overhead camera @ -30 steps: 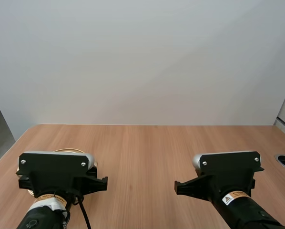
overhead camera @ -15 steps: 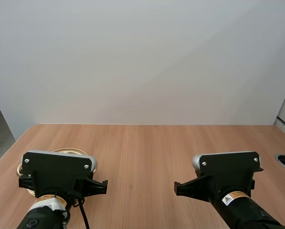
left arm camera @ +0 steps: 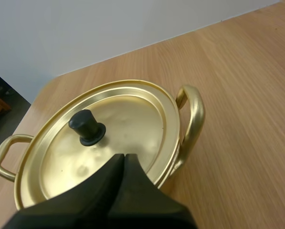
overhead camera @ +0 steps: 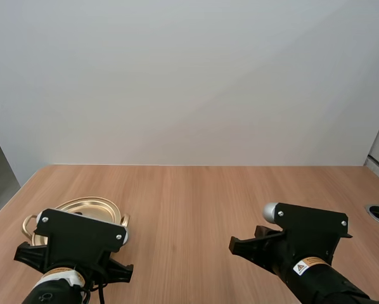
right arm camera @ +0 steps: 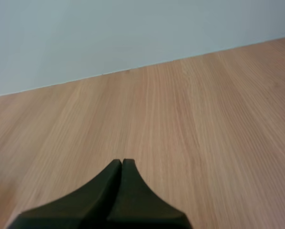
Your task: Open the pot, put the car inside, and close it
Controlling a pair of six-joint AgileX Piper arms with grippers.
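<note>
pot (left arm camera: pixel 192 114) just ahead of left gripper (left arm camera: pixel 124 155)

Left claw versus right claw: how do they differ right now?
The left claw hangs over the gold lid of the pot; the right claw hangs over the table. The left claw has the black knob just ahead; the right claw has plain wood ahead. Both are shut, holding nothing.

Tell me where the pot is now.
High view: the gold pot, lid on, sits on the table, near left, just ahead of the shut left gripper.
</note>
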